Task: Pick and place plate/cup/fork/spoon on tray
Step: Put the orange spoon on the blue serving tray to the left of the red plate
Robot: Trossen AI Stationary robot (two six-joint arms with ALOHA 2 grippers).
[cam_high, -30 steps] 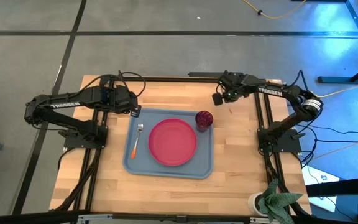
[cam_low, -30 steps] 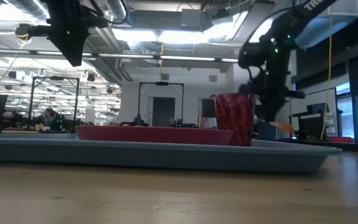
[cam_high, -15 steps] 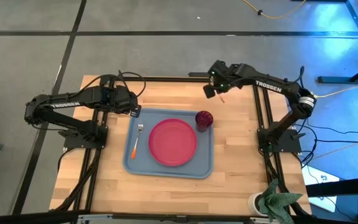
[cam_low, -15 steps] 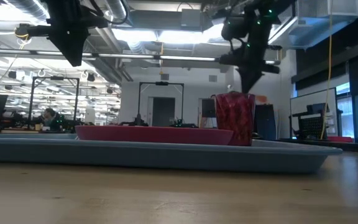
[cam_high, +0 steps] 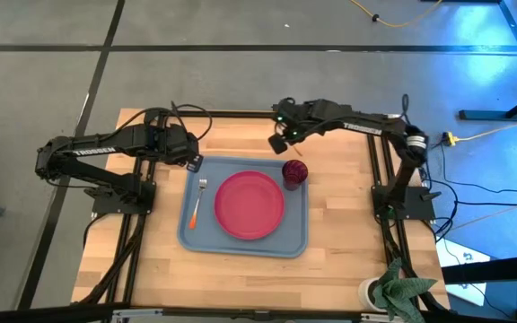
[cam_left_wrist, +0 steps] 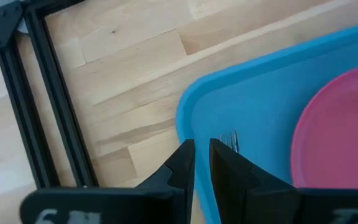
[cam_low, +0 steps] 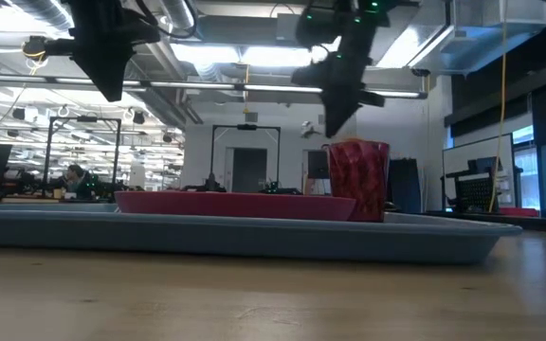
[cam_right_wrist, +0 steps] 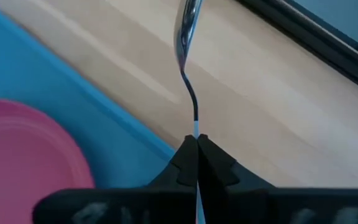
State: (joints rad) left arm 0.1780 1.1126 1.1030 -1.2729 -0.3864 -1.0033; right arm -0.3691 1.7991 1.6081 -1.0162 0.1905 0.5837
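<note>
Spoon [cam_right_wrist: 187, 37] is hanging pinched in the right tool [cam_high: 279, 142], arm stretching over the table's far edge. Left tool [cam_high: 193, 162], fingers narrowly apart, is hovering at the tray's [cam_high: 240, 246] far-left corner.

You cannot see the spoon [cam_right_wrist: 187, 37] whole: its bowl runs off the picture's edge in the right wrist view, and its handle is hidden between the right gripper's [cam_right_wrist: 196, 152] pinched fingers. From above it is too small to make out. The fork [cam_left_wrist: 230, 141] shows you only its prongs in the left wrist view.
</note>
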